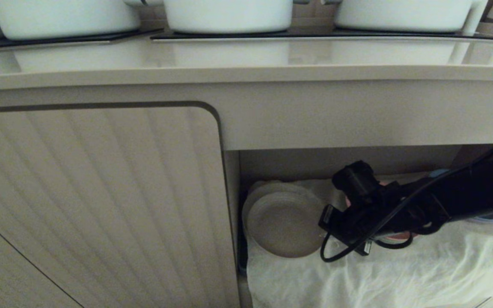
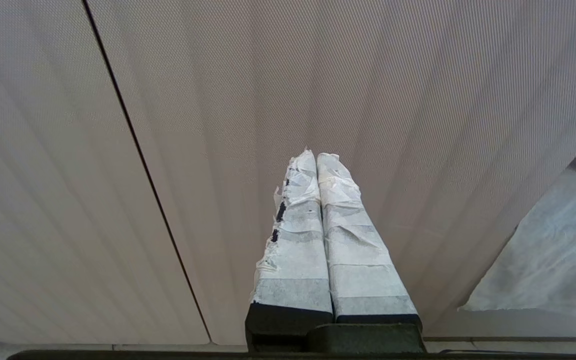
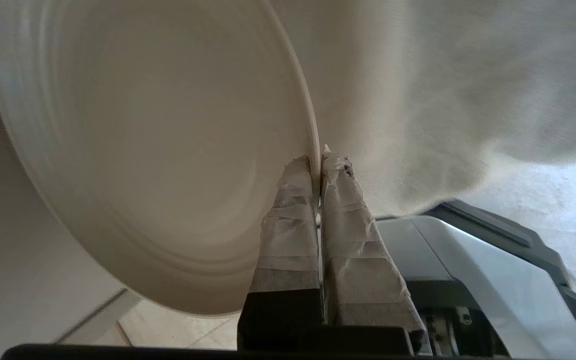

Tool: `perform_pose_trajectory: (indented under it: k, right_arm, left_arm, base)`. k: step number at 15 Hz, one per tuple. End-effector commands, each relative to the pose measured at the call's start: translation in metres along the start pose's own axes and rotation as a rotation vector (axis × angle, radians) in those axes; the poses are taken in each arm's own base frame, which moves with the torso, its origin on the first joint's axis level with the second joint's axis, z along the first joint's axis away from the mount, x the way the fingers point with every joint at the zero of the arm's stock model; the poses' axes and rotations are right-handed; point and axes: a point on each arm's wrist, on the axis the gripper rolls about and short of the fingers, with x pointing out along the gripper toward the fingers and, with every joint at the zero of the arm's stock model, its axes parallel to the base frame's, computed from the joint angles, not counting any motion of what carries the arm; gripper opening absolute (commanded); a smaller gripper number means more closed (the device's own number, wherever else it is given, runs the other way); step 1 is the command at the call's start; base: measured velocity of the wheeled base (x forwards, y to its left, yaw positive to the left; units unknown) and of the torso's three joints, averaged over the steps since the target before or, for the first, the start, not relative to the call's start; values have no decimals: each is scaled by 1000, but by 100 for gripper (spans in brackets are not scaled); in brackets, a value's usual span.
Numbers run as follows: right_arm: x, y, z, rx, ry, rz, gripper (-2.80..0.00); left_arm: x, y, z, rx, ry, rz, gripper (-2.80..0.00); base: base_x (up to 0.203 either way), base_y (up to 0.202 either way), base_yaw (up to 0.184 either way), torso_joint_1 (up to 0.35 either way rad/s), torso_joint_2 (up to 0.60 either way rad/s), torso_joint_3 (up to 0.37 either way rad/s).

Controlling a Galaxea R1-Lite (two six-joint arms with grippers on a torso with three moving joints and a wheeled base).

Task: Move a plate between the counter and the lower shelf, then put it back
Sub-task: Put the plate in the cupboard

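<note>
Beige and smooth, the long countertop point(image 1: 246, 72) runs across the far side, with four white pots point(image 1: 228, 15) on its flush black glass panels point(image 1: 328, 36); below it, a ribbed beige cabinet door point(image 1: 96, 205) fills the left; right of the door opens the beige-walled lower shelf point(image 1: 336, 160), its floor draped in wrinkled whitish cloth point(image 1: 379, 273); the right gripper point(image 3: 319, 156) reaches into the recess, jaws clamped on the rim of the small cream matte plate point(image 1: 285, 224), which is tilted above the cloth; the left gripper point(image 2: 316, 156), jaws pressed together, faces the door.
</note>
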Motion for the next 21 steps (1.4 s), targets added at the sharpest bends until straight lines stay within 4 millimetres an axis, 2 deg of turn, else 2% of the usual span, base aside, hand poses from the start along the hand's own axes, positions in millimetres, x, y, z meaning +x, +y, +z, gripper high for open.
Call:
perform_pose_trajectory:
  k: [1,8,14,21]
  right_arm:
    - [9,2,-1,4,10,-8,-280]
    - [20,-1,0,10,-15,-54,-280]
    - [28,6,6,39,-48,-43,-280]
    - [32,5,7,42,-49,-49,-280]
  left_arm:
    - [0,0,0,-1,-1,0,-280]
    - [0,0,0,-1,-1,0,-280]
    - [0,0,0,-1,-1,0,-280]
    - [0,0,0,-1,-1,0,-280]
  base:
    - [0,0,0,0,0,0]
    - [0,0,0,0,0,0]
    - [0,0,0,0,0,0]
    - [0,0,0,0,0,0]
